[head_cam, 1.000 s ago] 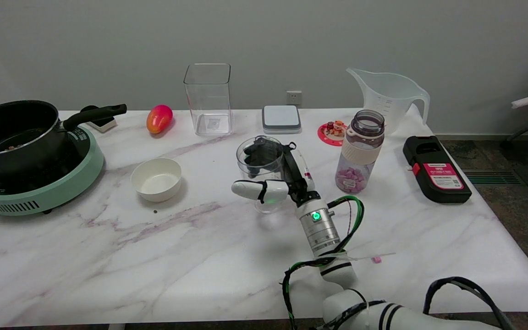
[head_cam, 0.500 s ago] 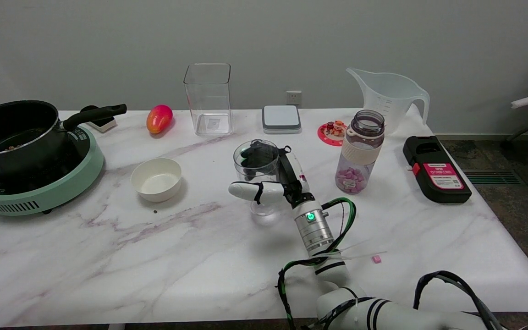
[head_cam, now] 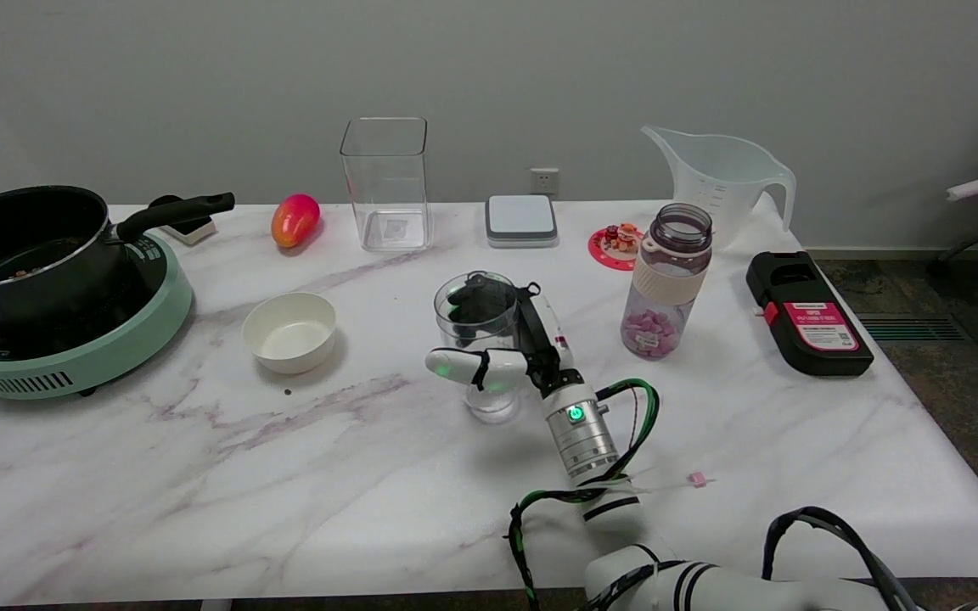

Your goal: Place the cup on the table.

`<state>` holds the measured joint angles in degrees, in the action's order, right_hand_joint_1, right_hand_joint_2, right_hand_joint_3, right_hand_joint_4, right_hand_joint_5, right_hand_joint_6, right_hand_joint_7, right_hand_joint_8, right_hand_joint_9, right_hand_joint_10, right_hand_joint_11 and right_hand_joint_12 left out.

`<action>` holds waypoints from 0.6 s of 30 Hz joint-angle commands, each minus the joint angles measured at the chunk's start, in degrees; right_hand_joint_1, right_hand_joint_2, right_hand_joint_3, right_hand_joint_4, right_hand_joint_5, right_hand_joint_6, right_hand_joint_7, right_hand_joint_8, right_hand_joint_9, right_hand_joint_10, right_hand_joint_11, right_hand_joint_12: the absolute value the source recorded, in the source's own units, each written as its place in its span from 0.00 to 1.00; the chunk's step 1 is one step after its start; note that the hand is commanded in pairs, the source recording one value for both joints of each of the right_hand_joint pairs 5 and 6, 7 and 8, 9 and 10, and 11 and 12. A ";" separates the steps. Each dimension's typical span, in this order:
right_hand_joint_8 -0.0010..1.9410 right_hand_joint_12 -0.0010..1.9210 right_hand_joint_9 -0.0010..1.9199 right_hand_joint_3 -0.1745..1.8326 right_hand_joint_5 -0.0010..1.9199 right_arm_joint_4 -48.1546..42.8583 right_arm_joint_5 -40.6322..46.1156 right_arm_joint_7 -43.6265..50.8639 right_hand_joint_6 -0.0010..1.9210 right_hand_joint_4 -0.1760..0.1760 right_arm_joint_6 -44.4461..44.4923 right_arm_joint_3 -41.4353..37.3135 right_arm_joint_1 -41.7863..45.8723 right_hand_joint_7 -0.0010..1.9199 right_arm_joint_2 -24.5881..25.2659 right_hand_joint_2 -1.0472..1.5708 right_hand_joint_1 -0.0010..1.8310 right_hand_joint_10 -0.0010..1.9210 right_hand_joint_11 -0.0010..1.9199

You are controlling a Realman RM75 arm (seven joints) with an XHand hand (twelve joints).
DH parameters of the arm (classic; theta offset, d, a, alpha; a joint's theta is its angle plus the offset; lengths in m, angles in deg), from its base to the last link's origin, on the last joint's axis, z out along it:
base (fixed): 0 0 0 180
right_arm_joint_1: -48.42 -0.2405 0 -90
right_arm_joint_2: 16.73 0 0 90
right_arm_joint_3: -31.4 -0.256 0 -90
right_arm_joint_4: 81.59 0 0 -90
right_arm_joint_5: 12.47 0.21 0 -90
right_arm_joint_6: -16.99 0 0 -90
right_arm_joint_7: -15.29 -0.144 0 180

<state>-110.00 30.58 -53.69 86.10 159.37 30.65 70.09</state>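
The table [head_cam: 387, 501] under me is a broad slab of white marble-patterned surface with grey and purplish veins, hard, smooth and probably slick, backed by a plain pale wall. At the far left sits a green cooker [head_cam: 73, 348] with a black pot [head_cam: 26, 246] on it; far right lies a black case [head_cam: 807, 312] with a pink label. Along the back stand a clear square container [head_cam: 385, 182], a measuring jug [head_cam: 722, 178], a small grey box [head_cam: 521, 219] and an orange-red mango [head_cam: 295, 219]. Nearer the middle are a white bowl [head_cam: 289, 331] to the left and a bottle [head_cam: 667, 280] holding pink pieces to the right.

My right hand [head_cam: 502, 339] is wrapped around the cup [head_cam: 479, 339], dark fingers on the far side, the white thumb crossing its near side low down. The cup stands upright between bowl and bottle, its base at or just above the tabletop; I cannot tell whether it touches.

It is clear and thin-walled, glass or hard plastic, and I cannot tell which. I judge it light, stiff, slippery, and liable to crack or tip if I set it down hard. Holding it around the mid-body, as I do, keeps it upright. There is open marble in front and to the near left, so I have room to let go without brushing the bowl or bottle.

A tiny pink scrap [head_cam: 697, 479] lies near my forearm.
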 commanded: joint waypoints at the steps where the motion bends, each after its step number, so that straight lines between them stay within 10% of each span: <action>1: 0.87 0.74 0.83 0.21 0.89 2.53 -0.67 -1.04 0.89 0.50 1.73 -0.10 1.02 0.88 0.89 1.00 0.59 0.83 0.74; 18: 0.66 0.52 0.56 0.45 0.52 2.45 -0.75 -1.04 0.52 0.50 2.08 0.06 1.58 0.67 0.89 0.66 0.71 0.56 0.52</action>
<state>-108.02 30.02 -54.51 87.66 159.34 31.61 70.79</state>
